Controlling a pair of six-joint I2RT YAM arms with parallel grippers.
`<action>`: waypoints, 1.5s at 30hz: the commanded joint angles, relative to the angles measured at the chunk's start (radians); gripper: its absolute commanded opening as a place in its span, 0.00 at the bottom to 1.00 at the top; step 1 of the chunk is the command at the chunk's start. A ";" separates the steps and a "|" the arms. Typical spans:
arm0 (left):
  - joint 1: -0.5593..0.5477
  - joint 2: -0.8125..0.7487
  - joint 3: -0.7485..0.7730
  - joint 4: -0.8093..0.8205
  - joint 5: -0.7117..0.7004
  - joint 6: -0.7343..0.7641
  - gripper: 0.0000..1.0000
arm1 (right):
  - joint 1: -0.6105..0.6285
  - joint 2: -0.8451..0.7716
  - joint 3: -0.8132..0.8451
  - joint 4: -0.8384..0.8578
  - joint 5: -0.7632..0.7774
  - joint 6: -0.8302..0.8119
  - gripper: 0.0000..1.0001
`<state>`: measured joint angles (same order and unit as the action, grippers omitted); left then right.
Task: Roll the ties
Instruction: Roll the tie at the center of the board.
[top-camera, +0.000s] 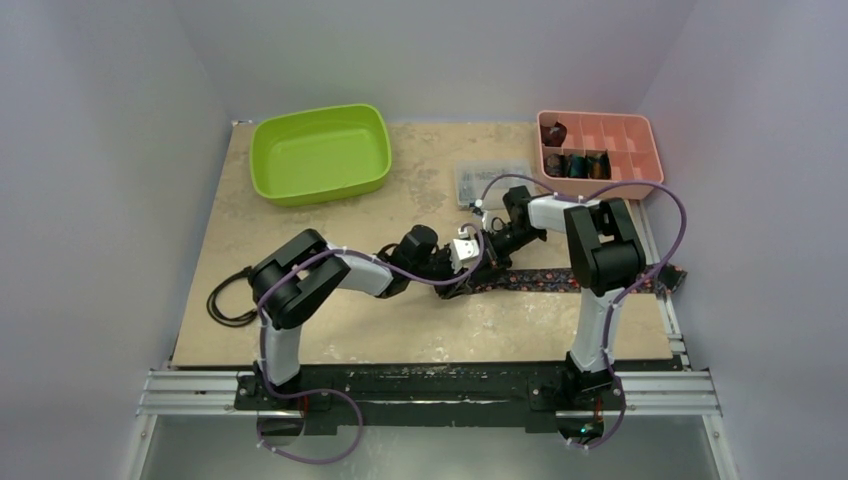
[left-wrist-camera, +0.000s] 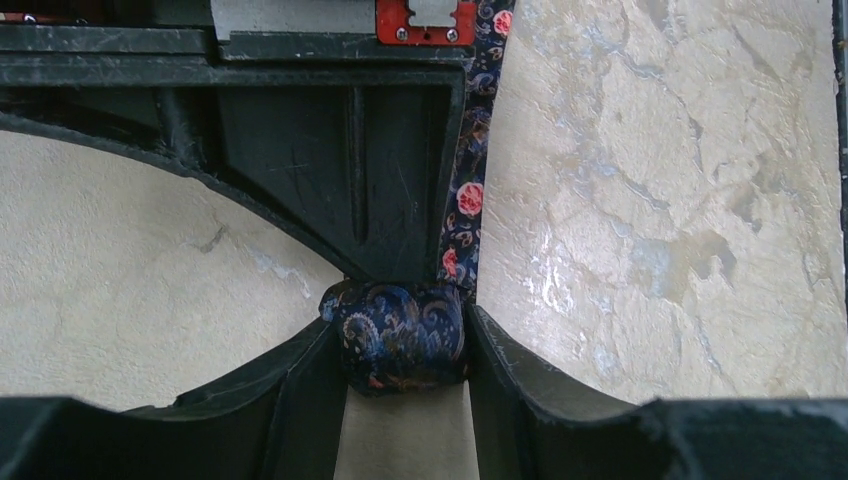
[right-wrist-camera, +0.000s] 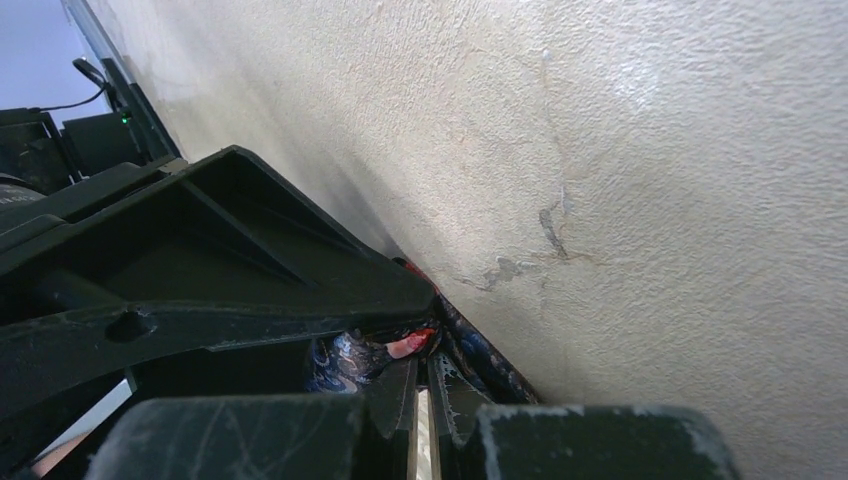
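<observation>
The left pincer (left-wrist-camera: 405, 352) grips the tie's (left-wrist-camera: 468, 205) rolled end on the table (left-wrist-camera: 650, 200); its flat length runs off-frame. The right pincer (right-wrist-camera: 424, 405) is closed beside the roll; whether it pinches fabric is hidden.

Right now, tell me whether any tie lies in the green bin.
No, the green bin shows only its bare floor, while the tie lies stretched on the table.

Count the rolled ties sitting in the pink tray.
4, it seems: one rolled tie in the pink tray's back-left compartment, three side by side in the row just in front of it. They look small; more may be hidden.
</observation>
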<state>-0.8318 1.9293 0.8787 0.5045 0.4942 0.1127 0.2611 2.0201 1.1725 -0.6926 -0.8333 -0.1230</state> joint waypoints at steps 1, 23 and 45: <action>-0.027 0.061 -0.019 0.064 -0.007 -0.001 0.45 | 0.024 0.004 -0.040 0.090 0.156 -0.034 0.00; -0.007 -0.042 0.021 -0.445 -0.167 0.323 0.21 | 0.001 -0.043 0.075 -0.064 -0.037 -0.050 0.34; -0.009 0.017 0.099 -0.581 -0.201 0.331 0.23 | 0.043 -0.007 0.046 0.056 -0.114 0.086 0.29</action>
<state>-0.8429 1.8793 1.0061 0.0902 0.3790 0.4103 0.2966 1.9816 1.2171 -0.6762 -0.9752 -0.0525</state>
